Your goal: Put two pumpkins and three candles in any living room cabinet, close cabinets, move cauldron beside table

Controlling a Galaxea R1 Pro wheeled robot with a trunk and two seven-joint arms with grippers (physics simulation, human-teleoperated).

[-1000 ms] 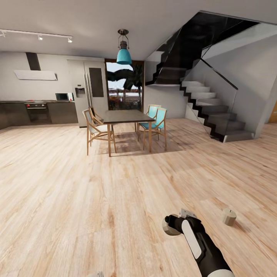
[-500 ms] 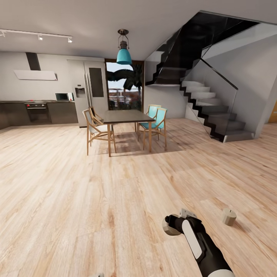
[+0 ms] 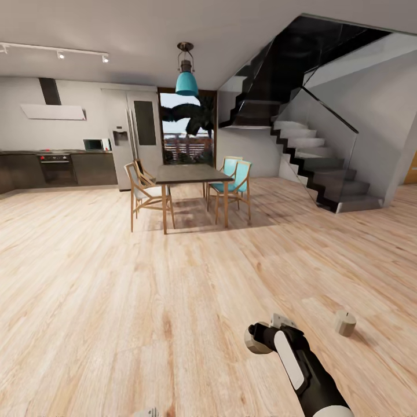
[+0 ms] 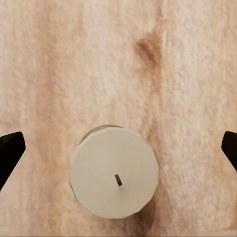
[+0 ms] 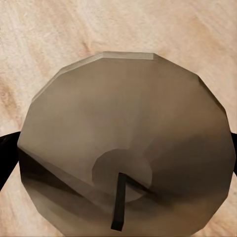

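- Candles, three short beige-tan wax cylinders, all low on the light wood plank floor point(image 3: 145, 301) of the open room.
- First candle point(image 3: 255, 346) point(image 5: 126, 148) pinched at the tip of the right gripper point(image 3: 259, 340), at about 5 o'clock in the head view. Wick end turned to the wrist camera, with the axis running roughly along the fingers. Dark finger point(image 5: 7, 158) pressed at its side.
- Second candle point(image 3: 344, 323) standing upright on the planks, wick up and axis vertical. At 3 o'clock from the first candle, apart from it and untouched.
- Third candle point(image 4: 114, 178) seen end-on from above in the left wrist view, upright, round top and small dark wick facing the camera.
- Left gripper point(image 4: 118, 148) spread wide above the third candle. Black fingertips point(image 4: 9, 153) at opposite edges, clear of the wax on both sides.
- Far ahead at 12 o'clock, a dark-topped wooden dining table point(image 3: 191, 174) with pale wood chairs and a teal pendant lamp point(image 3: 186, 84) above. Black-and-white staircase point(image 3: 313, 168) at 2 o'clock, dark kitchen units point(image 3: 58, 169) at 10 o'clock.
- Against half a second earlier: right arm and first candle in the same spot, second candle a trace higher in the head view. Slightly more of the left gripper's pale tip at the 6 o'clock edge.
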